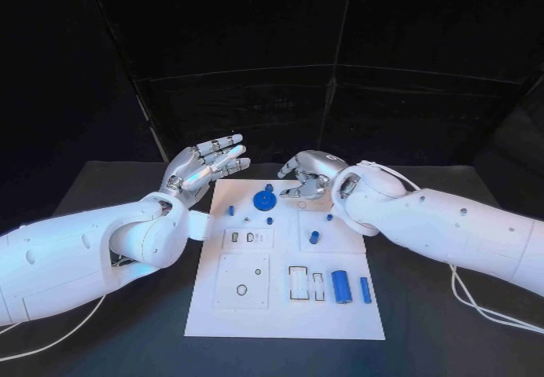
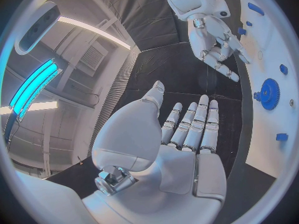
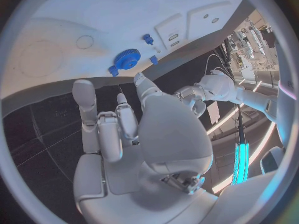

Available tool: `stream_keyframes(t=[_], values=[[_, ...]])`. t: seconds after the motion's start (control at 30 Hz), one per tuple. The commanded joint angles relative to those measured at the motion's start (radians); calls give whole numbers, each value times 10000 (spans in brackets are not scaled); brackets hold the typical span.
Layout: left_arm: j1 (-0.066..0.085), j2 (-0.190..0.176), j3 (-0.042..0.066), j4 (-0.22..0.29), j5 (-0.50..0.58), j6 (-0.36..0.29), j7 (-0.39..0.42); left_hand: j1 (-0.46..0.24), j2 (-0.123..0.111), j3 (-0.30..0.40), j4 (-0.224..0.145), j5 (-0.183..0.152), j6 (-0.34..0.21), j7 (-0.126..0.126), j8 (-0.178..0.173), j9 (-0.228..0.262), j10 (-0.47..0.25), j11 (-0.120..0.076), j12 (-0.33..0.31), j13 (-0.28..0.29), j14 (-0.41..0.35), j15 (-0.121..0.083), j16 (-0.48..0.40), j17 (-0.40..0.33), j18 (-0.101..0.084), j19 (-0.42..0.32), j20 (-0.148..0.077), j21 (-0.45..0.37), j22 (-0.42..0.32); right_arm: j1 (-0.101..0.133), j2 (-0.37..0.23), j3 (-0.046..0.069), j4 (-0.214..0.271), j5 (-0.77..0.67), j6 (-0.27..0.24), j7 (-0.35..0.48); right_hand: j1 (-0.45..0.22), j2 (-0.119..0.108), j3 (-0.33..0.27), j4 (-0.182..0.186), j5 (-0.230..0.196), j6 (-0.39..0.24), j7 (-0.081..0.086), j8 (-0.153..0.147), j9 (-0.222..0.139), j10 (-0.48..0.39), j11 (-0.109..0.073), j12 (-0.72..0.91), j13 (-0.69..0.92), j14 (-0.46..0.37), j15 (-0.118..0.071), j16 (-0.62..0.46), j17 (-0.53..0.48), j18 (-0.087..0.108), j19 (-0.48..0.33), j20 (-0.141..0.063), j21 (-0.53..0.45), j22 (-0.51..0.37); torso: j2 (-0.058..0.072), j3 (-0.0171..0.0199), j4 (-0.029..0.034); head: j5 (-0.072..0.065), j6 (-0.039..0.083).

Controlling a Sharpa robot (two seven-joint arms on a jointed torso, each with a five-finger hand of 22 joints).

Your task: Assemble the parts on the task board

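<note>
The left hand point(image 1: 207, 163) is up in the air past the far left corner of the task board point(image 1: 227, 314), with its fingers straight, and it holds nothing. In the left wrist view the palm is flat and bare, and the fingers point(image 2: 196, 122) point up side by side. The right hand point(image 1: 308, 174) is over the far edge of the board, with its fingers bent down toward it. It holds nothing that I can see, and its fingers are apart. The blue gear point(image 1: 264, 202) stands on the board just in front of the right hand, a bit toward the left hand. A few small blue pegs point(image 1: 314, 236) lie nearer the robot than both hands. Two blue cylinders point(image 1: 341, 286) lie side by side close to the near right corner, well away from both hands. The board lies flat on the dark surface point(image 1: 113, 330).
</note>
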Motion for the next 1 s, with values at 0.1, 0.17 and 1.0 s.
stream_keyframes(t=[0.1,0.17,1.0], values=[[16,25,6,-134,-75,143,91,40,38,-7,-61,38,17,1067,-55,-8,13,22,-48,-1,6,13,-41,-9,136,79,2,-37,-9,32,-1234,-1,812,2345,-234,1221,151,-48,-35,-115,86,124,-8,59,12,-24,-37,-58,-19,699,7,-42,1148,10,-82,-28,-64,-25,-160,32,-162,-63,0],[13,60,5,-212,-75,157,90,40,39,-7,-61,38,21,1067,-55,-8,19,22,-47,0,7,13,-41,-9,136,85,2,-36,-9,31,-1721,-3,965,2636,-107,1295,171,-75,-58,-144,107,112,-8,52,5,-32,-39,-67,-30,701,3,-41,1153,10,-82,-34,-64,-26,-213,47,-199,-86,-1],[-80,323,1,-661,-75,276,115,39,41,-6,-63,38,28,1066,-55,-7,23,21,-46,1,14,11,-40,-8,137,105,1,-36,-7,-568,-2799,-14,-42,3066,528,1564,309,-145,-171,-295,266,53,-6,16,-23,-17,-41,-53,-13,711,-6,-35,1189,7,-79,-49,-69,-40,-334,172,-276,-521,-111]])
